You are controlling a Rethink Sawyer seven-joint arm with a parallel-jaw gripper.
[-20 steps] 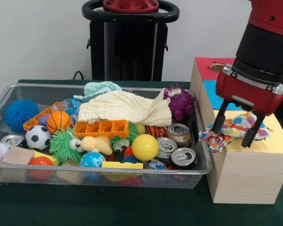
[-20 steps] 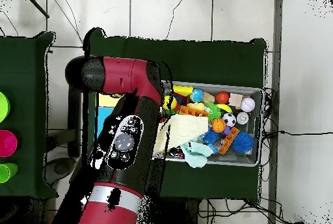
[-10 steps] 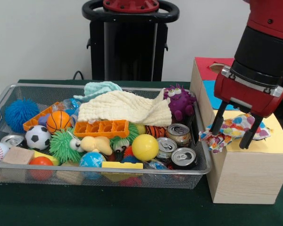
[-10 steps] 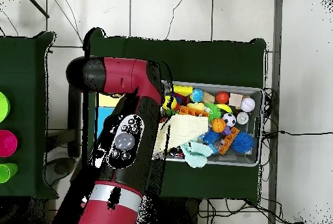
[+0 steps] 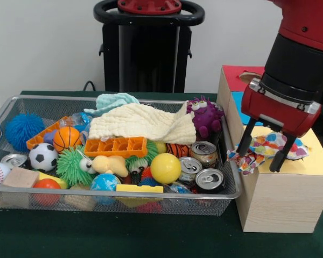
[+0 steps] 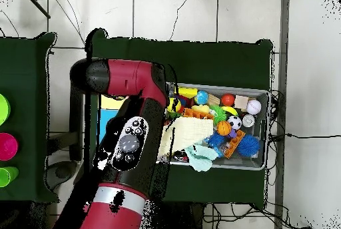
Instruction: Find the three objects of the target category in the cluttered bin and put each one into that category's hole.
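No readable text, labels, brands or numbers in either view. Cans (image 5: 204,154) in the cluttered bin (image 5: 5,110) show only their tops (sides too dim to make out print). Polka-dot wrapper (image 5: 269,146) carries pattern only, no lettering.

A plain white wall (image 5: 43,43) rises behind the table, which is covered in a dark green cloth (image 5: 113,236). From above, the floor (image 6: 306,73) is pale tile with dark joints and thin black cables (image 6: 293,135) trailing over it. A second green-covered table (image 6: 26,106) stands just beside the first, carrying round green and pink things (image 6: 5,146).
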